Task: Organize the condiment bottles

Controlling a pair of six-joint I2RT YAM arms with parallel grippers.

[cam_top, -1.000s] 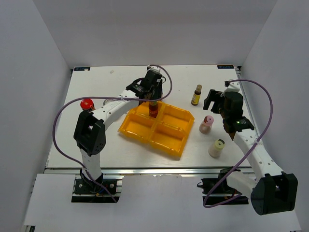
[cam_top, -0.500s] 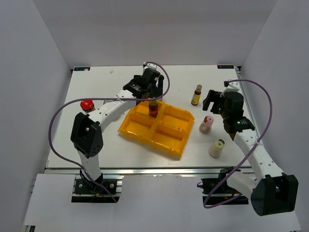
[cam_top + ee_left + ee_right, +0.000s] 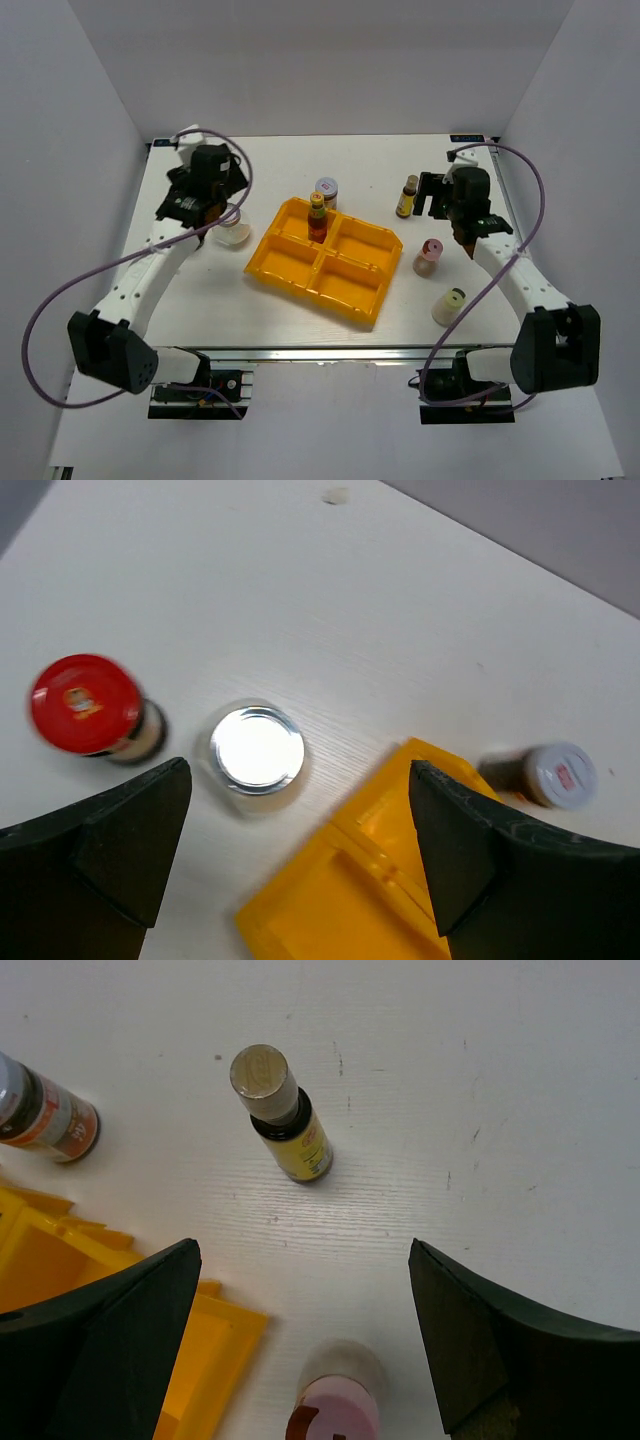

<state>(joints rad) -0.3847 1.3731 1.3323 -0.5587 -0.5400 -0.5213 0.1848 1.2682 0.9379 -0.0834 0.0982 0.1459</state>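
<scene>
A slim red bottle [image 3: 317, 218] stands in the back-left compartment of the yellow tray [image 3: 345, 290]. My left gripper [image 3: 213, 204] [image 3: 300, 780] hangs open and empty above the table at the left. Below it are a red-capped bottle [image 3: 83, 705] and a clear glass jar with white contents [image 3: 257, 750] [image 3: 232, 233]. A silver-lidded jar [image 3: 326, 190] [image 3: 552, 776] stands behind the tray. My right gripper [image 3: 432, 197] [image 3: 300, 1250] is open above bare table between a slim brown bottle [image 3: 407, 196] [image 3: 282, 1115] and a pink-capped bottle [image 3: 428, 257] [image 3: 340, 1405]. A pale-yellow-capped bottle [image 3: 449, 306] stands at the front right.
The tray's other three compartments hold nothing. The tray's corner [image 3: 110, 1310] lies just left of my right fingers. White walls close in the table on three sides. Purple cables loop from both arms.
My left gripper opened, let go of the slim red bottle in the tray and swung left, over the red-capped bottle and glass jar. The right arm moved back toward the brown bottle.
</scene>
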